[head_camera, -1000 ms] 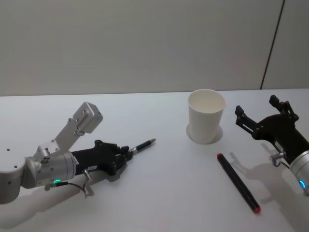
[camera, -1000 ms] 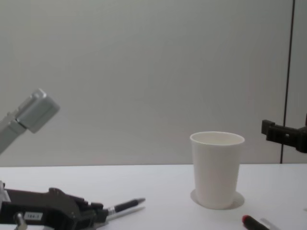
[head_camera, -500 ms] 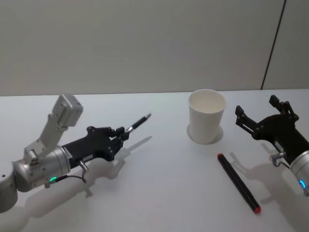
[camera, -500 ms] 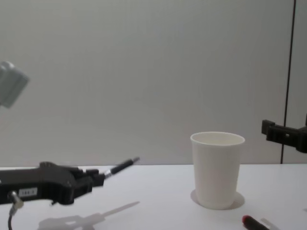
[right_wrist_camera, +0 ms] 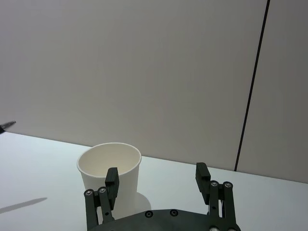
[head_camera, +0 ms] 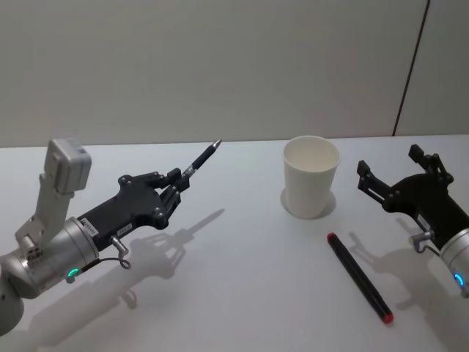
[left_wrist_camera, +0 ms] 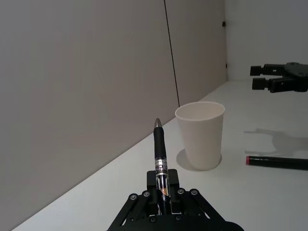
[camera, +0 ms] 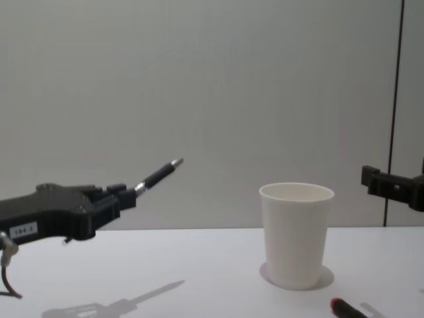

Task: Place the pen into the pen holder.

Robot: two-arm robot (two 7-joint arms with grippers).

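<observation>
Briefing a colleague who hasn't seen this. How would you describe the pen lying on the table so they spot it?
On the white table, find the paper cup. Nearer the robot and to the cup's right, by the right end effector, lies a black pen with red ends. Unlike the slim pen gripped aloft by the left end effector, it lies flat, untouched.

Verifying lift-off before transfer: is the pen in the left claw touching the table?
No, in the chest view the pen is clamped in the left claw clear above the table, tip angled upward.
</observation>
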